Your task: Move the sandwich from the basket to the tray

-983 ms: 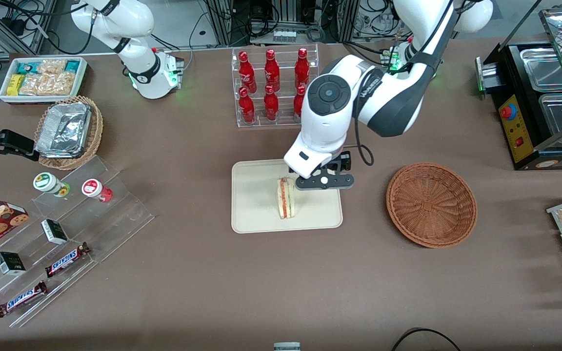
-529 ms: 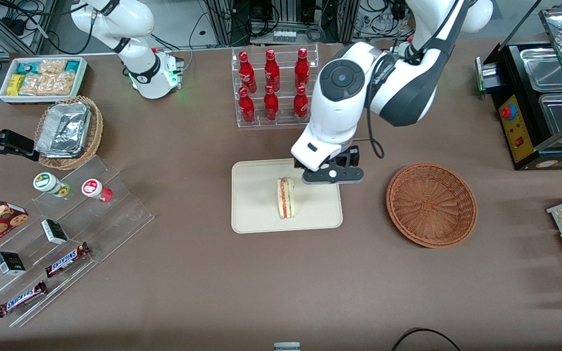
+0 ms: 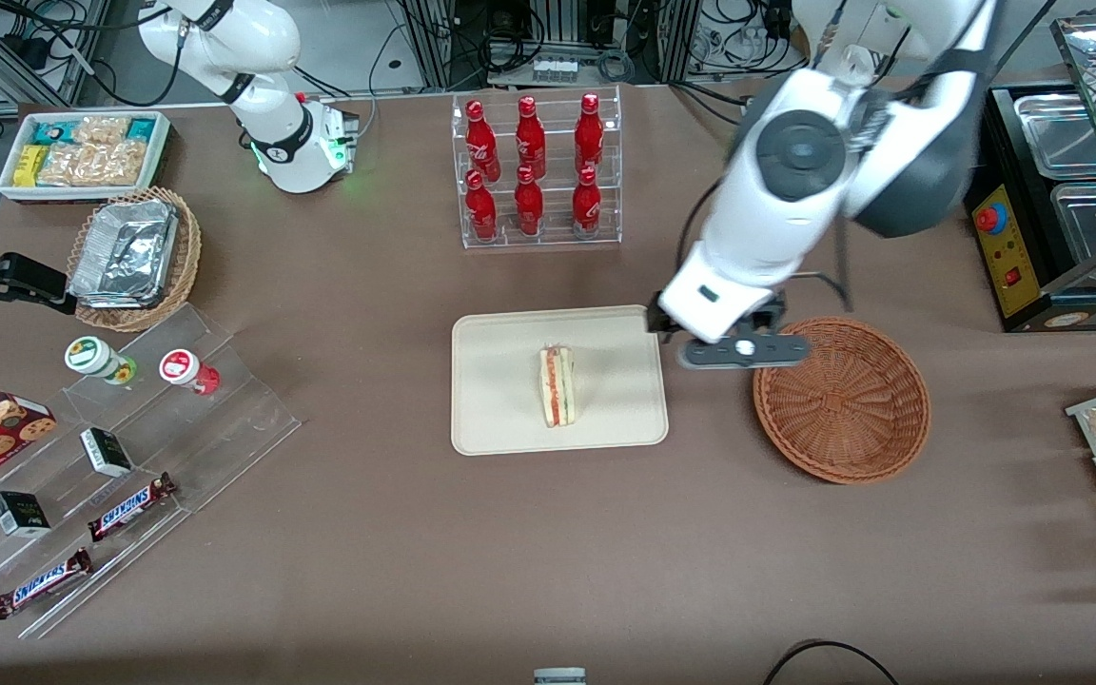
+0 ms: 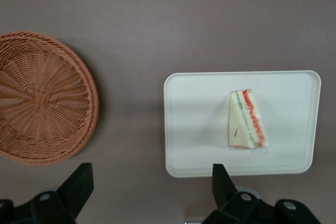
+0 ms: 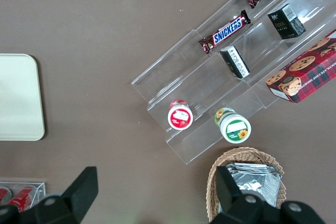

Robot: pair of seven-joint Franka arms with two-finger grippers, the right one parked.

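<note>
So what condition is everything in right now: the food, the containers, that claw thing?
Triangular pale-bread sandwich: lying on the tray, untouched by the gripper.
Flat cream rectangular tray: holding only the sandwich.
Round reddish-brown wicker basket: empty.
Left arm's gripper: jaws open, holding nothing, hanging above the table between tray and basket.
Red bottles: upright in their clear rack.

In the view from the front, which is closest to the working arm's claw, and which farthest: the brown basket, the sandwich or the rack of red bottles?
The gripper hangs open between tray and basket.
1. Basket, right beside it.
2. Sandwich, on the tray.
3. Red bottles, farthest from the front camera.
</note>
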